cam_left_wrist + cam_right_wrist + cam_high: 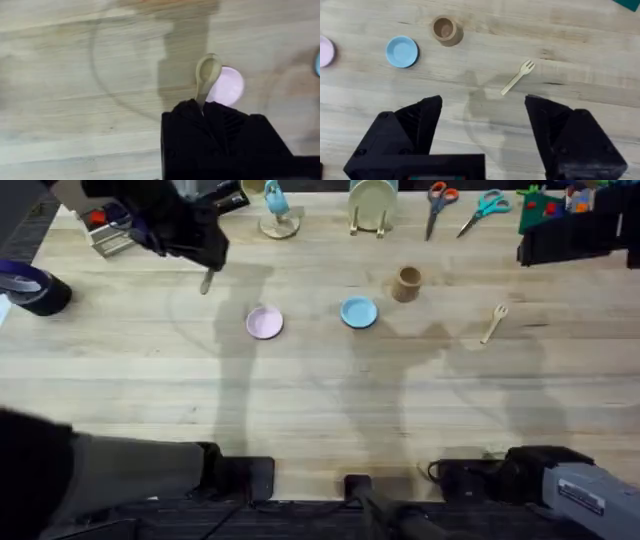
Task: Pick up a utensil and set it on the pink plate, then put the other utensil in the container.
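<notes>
At the far right of the worktop, the right pincer [482, 135] is seen in its wrist view with its two black fingers [405, 132] spread wide apart and nothing between them, raised above bare wood of the worktop [320, 410]. Beyond it, in that same view, the fork [518, 77] lies flat on the worktop, prongs pointing away from the pincer, well apart from everything else. In the overhead view the fork [494, 323] is placed toward the right side, to the right of the wooden cup.

In the middle band of the worktop, the pink plate [264, 322] is set left of centre and bare on top. The light-blue plate [358, 312] is found near it to the right, the two apart. The wooden cup [407, 283] stands upright just beyond and to the right of the blue plate, its mouth open upward.

Farther out, at the upper left of the overhead view, the left pincer [207, 278] is held above the worktop, beyond and to the left of the pink plate. In its wrist view it is shown clamped on the handle of the spoon [206, 75], whose oval bowl projects forward and overlaps the near edge of the pink plate [229, 86] below; whether the two touch cannot be told.
</notes>
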Robot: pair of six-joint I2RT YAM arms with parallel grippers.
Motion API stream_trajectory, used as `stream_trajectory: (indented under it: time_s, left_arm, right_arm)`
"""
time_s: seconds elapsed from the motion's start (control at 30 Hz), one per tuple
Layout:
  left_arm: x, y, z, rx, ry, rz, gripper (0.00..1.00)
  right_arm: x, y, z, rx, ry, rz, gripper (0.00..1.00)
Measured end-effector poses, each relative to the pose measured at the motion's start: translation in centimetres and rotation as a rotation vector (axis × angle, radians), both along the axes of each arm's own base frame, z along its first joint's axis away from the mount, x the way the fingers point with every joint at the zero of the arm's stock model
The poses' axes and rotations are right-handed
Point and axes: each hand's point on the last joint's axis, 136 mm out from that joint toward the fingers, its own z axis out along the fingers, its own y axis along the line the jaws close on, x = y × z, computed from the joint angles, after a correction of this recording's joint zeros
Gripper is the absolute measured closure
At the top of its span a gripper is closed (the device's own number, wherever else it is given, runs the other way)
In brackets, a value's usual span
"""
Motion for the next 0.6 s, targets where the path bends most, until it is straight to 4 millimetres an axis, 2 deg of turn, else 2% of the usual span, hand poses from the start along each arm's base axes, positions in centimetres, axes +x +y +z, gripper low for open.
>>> stream_trajectory:
  time_s: [0.2,0.33,0.43,0.6]
  left_arm:
    - [-1.2,-3.9,0.7,-0.012,0.001,-0.101,0.958]
    - [-1.4,-5.3,0.5,-0.017,0.007,-0.129,0.958]
    - [-1.9,-6.0,-0.6,-0.024,0.030,-0.142,0.958]
    - [-2.7,-6.8,-3.9,-0.038,0.069,-0.156,0.958]
  right_arm:
    - [0.0,0.0,0.0,0.000,0.000,0.000,0.006]
    - [0.0,0.0,0.0,0.000,0.000,0.000,0.006]
    - [0.0,0.0,0.0,0.000,0.000,0.000,0.006]
    - [0.0,0.0,0.0,0.000,0.000,0.000,0.005]
